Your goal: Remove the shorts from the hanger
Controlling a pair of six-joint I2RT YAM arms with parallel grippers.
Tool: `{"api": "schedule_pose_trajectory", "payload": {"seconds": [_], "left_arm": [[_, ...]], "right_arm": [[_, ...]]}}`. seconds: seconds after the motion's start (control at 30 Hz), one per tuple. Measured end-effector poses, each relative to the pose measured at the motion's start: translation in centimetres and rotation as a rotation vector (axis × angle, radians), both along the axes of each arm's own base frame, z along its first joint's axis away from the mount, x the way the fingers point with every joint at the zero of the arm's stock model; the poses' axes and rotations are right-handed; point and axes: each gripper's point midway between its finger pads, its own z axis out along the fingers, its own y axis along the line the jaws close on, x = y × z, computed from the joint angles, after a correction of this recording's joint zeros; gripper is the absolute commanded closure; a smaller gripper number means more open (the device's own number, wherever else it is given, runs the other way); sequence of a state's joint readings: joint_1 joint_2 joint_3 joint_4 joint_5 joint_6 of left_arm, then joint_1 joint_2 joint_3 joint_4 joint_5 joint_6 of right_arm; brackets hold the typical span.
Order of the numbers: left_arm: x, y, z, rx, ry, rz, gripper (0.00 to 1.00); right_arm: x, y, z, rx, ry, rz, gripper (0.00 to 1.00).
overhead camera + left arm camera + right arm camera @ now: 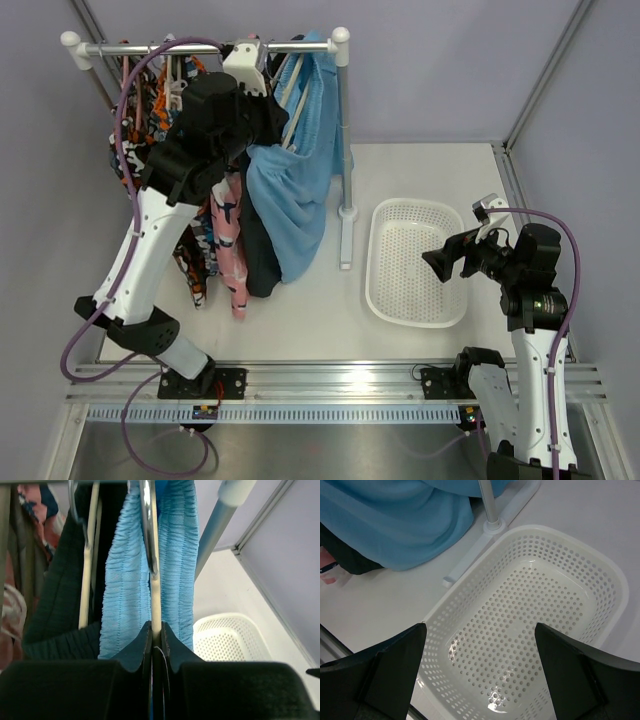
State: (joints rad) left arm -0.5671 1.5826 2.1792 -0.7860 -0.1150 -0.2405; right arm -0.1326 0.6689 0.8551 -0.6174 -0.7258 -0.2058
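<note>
Item 1: my left arm point(150, 230) is raised to the rack. The left gripper point(156, 632) is clamped on the cream hanger rod point(155, 600), which carries the gathered sky-blue cloth shorts point(122, 590). The dark navy shorts point(60, 600) hang just beside them.
Item 2: the right gripper point(480, 640) is spread wide, holding nothing, over the white perforated plastic basket point(615, 585).

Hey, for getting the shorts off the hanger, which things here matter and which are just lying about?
Job: light blue shorts, hanger pinched in the left gripper.

Lying about: dark navy garment, pink patterned garment, orange-black-white patterned garments, white basket, clothes rail.
</note>
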Motion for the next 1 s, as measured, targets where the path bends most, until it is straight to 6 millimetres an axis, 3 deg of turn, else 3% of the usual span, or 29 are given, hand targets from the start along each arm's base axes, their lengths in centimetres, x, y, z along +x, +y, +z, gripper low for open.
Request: {"api": "schedule_pose_trajectory", "payload": {"seconds": [0.23, 0.4, 0.53, 0.7, 0.83, 0.93, 1.0], "left_arm": [[-3.4, 1.9, -4.3, 0.076, 0.11, -0.015, 1.0], [-6.3, 1.8, -5.7, 0.091, 0.139, -0.117, 1.0], [-9.1, 2.2, -6.0, 0.092, 0.137, -0.196, 1.0], [-14.4, 2.9, -6.5, 0.082, 0.105, -0.346, 1.0], [-19.0, 2.8, -8.2, 0.063, 0.093, -0.505, 1.0], [-21.7, 2.4, -10.5, 0.054, 0.122, -0.619, 1.0], [-22.8, 2.1, -11.9, 0.052, 0.143, -0.677, 1.0]], "right_arm": [[-0.1, 0.1, 0.0, 0.003, -0.001, 0.009, 0.0], [-0.6, 0.8, -0.1, -0.009, -0.01, 0.078, 0.0], [-3.1, 2.7, -0.5, -0.049, -0.06, 0.294, 0.0], [-7.3, 5.1, 0.1, -0.077, -0.201, 0.579, 0.0], [-9.2, 6.3, 4.7, -0.103, -0.369, 0.725, 0.01], [-8.5, 7.0, 10.0, -0.122, -0.489, 0.795, 0.0], [-7.4, 7.4, 12.4, -0.116, -0.524, 0.83, 0.0]]}}
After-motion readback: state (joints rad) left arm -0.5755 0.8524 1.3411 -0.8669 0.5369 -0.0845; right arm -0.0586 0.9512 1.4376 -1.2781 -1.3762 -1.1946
